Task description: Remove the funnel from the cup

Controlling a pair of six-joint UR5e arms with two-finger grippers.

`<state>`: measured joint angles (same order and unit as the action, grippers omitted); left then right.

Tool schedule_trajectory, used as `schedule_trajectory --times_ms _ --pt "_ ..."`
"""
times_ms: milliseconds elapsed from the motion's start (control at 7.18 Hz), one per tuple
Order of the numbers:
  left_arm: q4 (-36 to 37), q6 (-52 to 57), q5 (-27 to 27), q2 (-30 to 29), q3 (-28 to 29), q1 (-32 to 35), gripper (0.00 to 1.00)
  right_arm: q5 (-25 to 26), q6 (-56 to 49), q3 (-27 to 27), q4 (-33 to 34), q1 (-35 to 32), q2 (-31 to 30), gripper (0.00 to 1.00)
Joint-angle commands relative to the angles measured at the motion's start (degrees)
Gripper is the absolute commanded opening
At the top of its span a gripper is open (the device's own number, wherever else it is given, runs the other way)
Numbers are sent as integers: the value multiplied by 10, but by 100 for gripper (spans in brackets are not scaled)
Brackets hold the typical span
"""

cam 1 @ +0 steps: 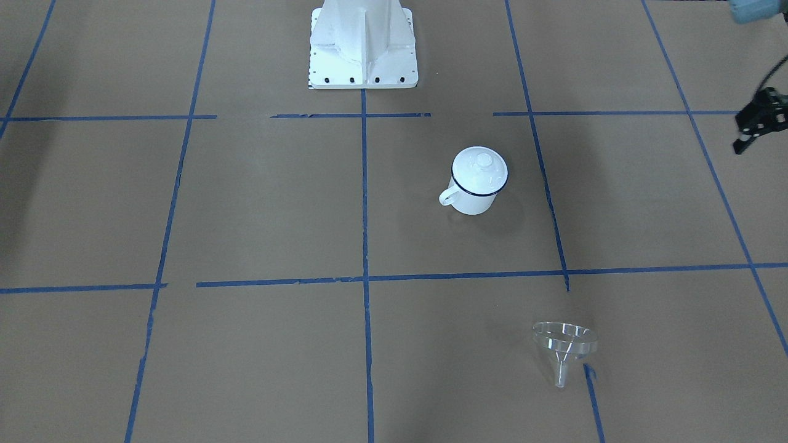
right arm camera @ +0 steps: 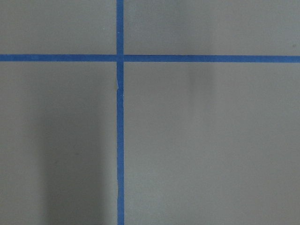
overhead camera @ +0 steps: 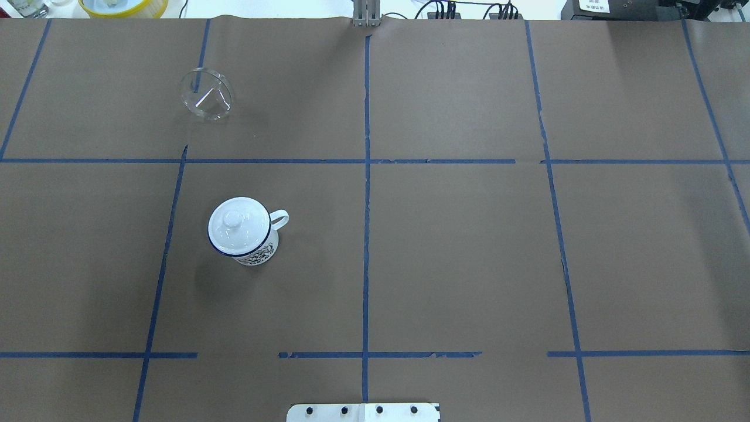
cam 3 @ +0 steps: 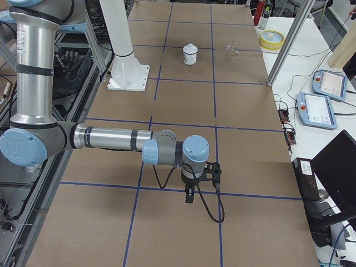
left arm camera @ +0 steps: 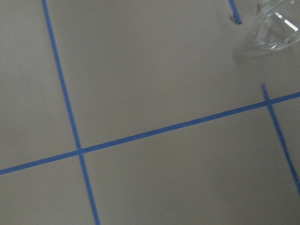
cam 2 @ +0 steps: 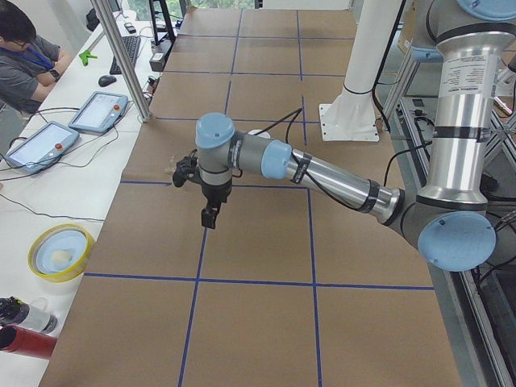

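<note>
From the front, the funnel lies on its side near the operators' edge of the worktop. It is well apart from the cup, which has a lid on it. The left gripper hangs over the worktop's left end with nothing in it, and its jaws are wide open. Overhead, the funnel sits toward the far-left corner and the cup mid-left. From the right end, the right gripper hovers near that end; it is wide open. The removal looks done, with nothing left.

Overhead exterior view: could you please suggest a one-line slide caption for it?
Funnel lies on the table, apart from the cup, which has its lid on.
</note>
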<state>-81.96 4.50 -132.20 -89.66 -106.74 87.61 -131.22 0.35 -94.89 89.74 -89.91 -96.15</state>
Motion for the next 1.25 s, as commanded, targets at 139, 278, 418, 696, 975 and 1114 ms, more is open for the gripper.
schedule_trajectory --times_ms 139,278,418,696,975,1114 --pt "-6 41 -13 47 52 30 100 0 0 0 0 0 0 100" --pt "-7 39 -15 46 53 47 100 0 0 0 0 0 0 100" --pt "-5 36 -19 48 59 53 100 0 0 0 0 0 0 100" --pt "-6 36 -37 56 70 78 100 0 0 0 0 0 0 100" --pt "-6 33 -33 50 74 79 100 0 0 0 0 0 0 100" --pt "-5 36 -30 51 72 79 100 0 0 1 0 0 0 100"
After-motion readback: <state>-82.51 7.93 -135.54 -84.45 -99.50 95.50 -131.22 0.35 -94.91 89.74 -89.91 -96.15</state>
